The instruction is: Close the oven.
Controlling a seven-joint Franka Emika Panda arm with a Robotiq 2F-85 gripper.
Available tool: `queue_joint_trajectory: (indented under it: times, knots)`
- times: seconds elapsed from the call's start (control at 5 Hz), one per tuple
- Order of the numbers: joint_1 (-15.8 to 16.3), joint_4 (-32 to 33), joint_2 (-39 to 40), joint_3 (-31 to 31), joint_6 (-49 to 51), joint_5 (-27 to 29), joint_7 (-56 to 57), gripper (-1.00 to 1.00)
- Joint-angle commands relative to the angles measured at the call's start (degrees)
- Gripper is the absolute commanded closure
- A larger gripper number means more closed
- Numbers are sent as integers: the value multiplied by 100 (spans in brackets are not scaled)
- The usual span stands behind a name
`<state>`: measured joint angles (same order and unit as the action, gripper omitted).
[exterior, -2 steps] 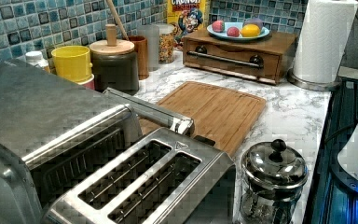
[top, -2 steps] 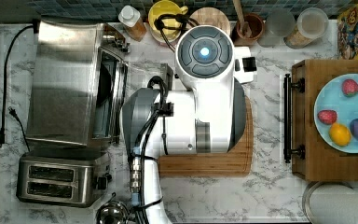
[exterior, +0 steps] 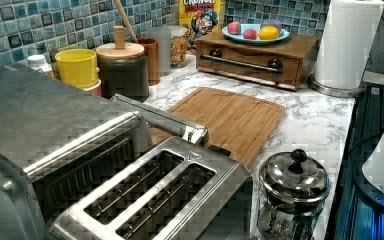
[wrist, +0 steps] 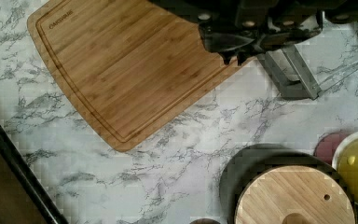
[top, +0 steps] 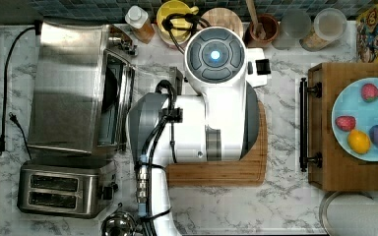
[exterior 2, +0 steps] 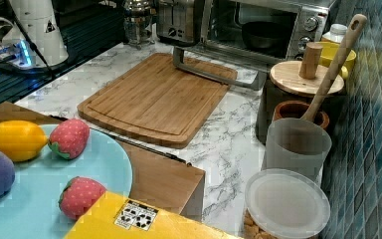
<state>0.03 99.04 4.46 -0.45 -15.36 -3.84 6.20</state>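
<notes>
Right view shows the oven (exterior 2: 258,30) at the far end of the marble counter (exterior 2: 229,149), its glass door dropped flat and the bar handle (exterior 2: 214,74) reaching out over the far edge of the wooden cutting board (exterior 2: 154,99); a dark pan sits inside the cavity. In the wrist view the gripper (wrist: 235,58) hangs above the board's edge with the door handle (wrist: 291,77) just beside it and lower, and the black fingertips look drawn close together with nothing between them. The door is still fully down, so the closing has not begun; my reading is that the arm is in its approach. The next move probably calls for bringing the fingers under or behind the bar and sweeping it up and toward the oven body along the hinge arc until the door seats. Beyond the gripper on the other side stands a dark canister with a wooden lid (wrist: 293,196), next to a yellow container (wrist: 354,163), both near enough to the door's corner to mind during the swing. A two-slot toaster (top: 61,189) sits beside the oven. Hard to make out: in the top view the white arm (top: 216,98) covers the gripper and most of the board, and the door's hinge line is hidden.
</notes>
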Motion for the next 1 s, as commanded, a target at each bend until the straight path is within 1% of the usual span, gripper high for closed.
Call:
queue_joint_trajectory:
  times: [0.2,0.4,0.8,1.0]
  knots:
    - [-40,246,230,107,-160,501,1149,100]
    - [-240,839,169,66,-475,1135,2095,100]
    - [-479,2292,-211,-191,-1564,2560,4047,100]
    - [-553,2630,-184,-132,-1933,3334,4820,100]
